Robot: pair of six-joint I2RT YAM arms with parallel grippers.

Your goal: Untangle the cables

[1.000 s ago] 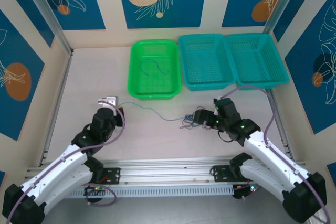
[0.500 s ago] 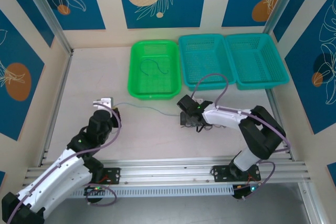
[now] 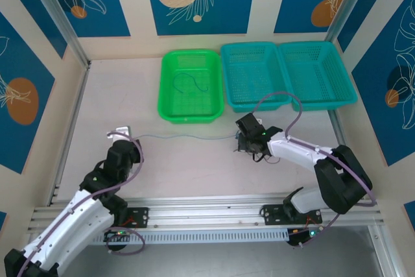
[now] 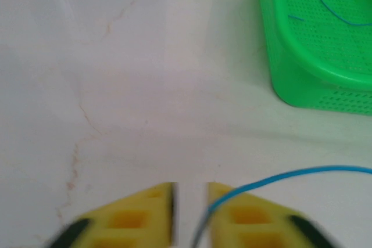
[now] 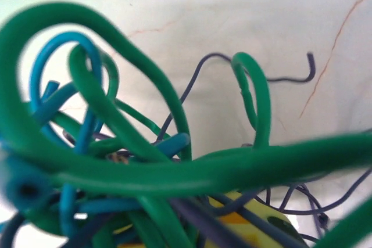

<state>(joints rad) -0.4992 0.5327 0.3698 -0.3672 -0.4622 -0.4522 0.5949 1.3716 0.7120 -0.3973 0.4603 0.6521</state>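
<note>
The main risk lies in the blue strand [image 4: 279,178] stretched between the two arms. It runs in a nearly straight line across the worktop [image 3: 117,95] from the left hand [image 4: 190,216] to the clump [image 5: 151,161] of green, blue and dark cables at the right hand [image 3: 243,142].

The left hand's yellow fingers [image 4: 145,219] are almost together with the strand passing down between them, but they are opening and not clamped on that strand. There is no firm hold at the very tips. A further pull could let so thin a wire slide out or, once the fingers close again, could drag the whole clump along instead of freeing one cable.

In the right wrist view the loops cross and thread through each other. A straight pull may therefore tighten a knot rather than open it. The right hand is closed on the clump, though the wires crowd the lens. If it lets go, nothing anchors the clump.

The green basket [image 3: 190,119] at the far side holds one loose curled strand [image 3: 188,76]. Beside it stand two teal baskets [image 3: 254,107], and no wire can be made out in either.
</note>
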